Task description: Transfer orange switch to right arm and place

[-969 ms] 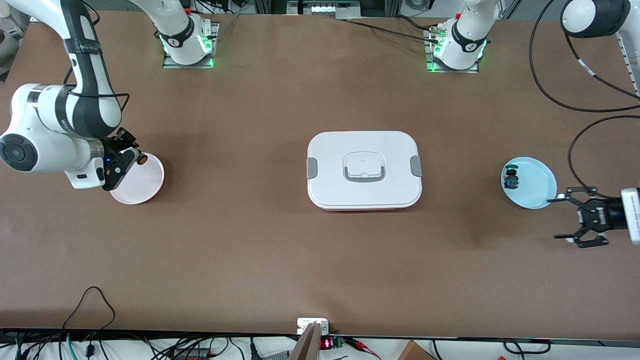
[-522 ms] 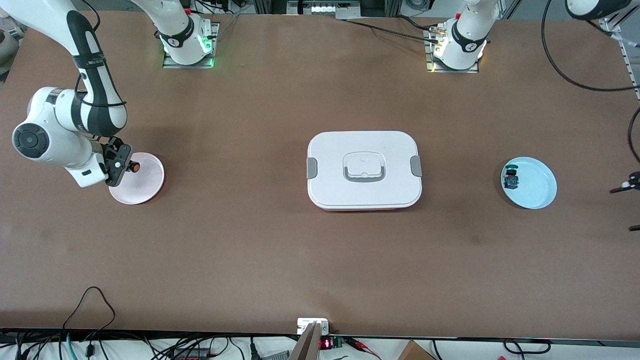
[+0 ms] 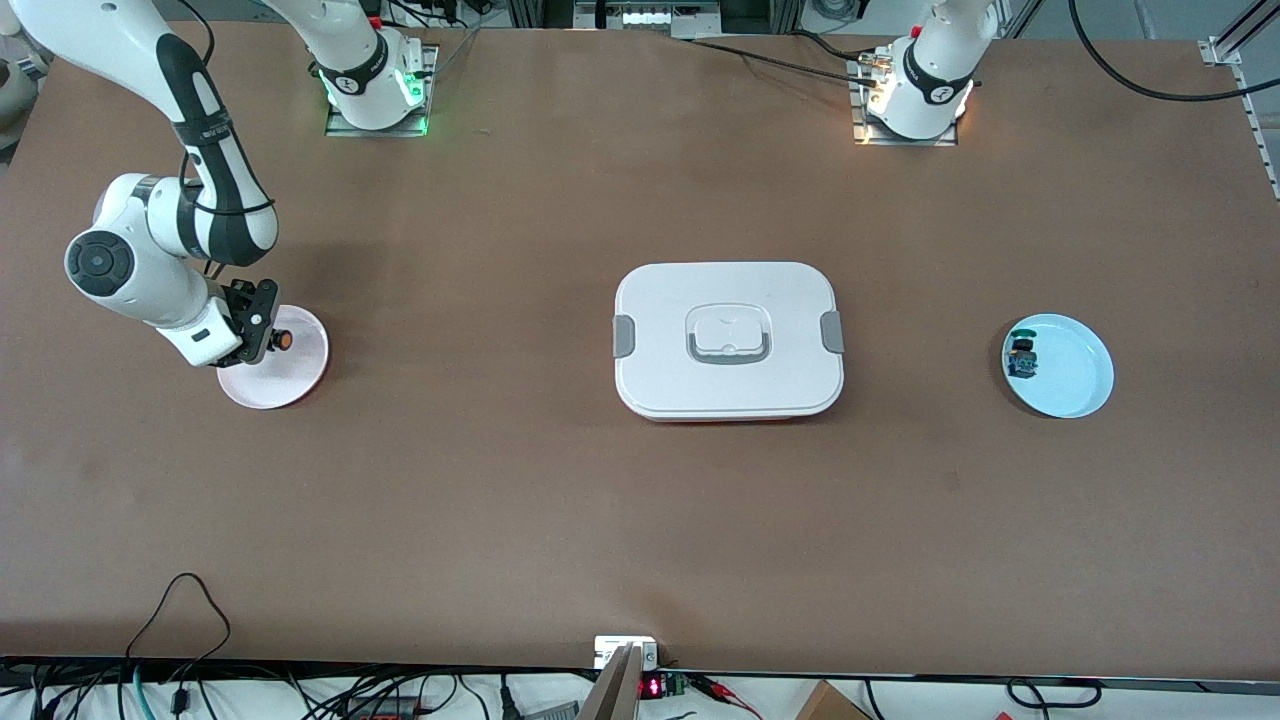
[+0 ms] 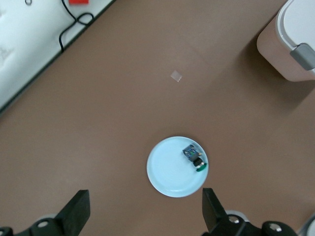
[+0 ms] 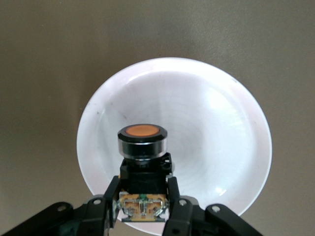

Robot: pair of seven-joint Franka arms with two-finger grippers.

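Light falls evenly from above, and the brown desk (image 3: pixel 560 500) looks matte, without glare. Shadows are soft: a faint one lies under the white box (image 3: pixel 728 340), another beside the right arm (image 3: pixel 170 250). Green lamps glow at the right arm's base, a warmer one at the left arm's base. In the right wrist view the pink plate (image 5: pixel 197 123) shines brightly at its middle and the desk looks dimmer and greyish. The left wrist view is slightly soft.

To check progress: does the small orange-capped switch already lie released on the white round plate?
No, the right gripper holds the orange-capped switch over the white round plate.
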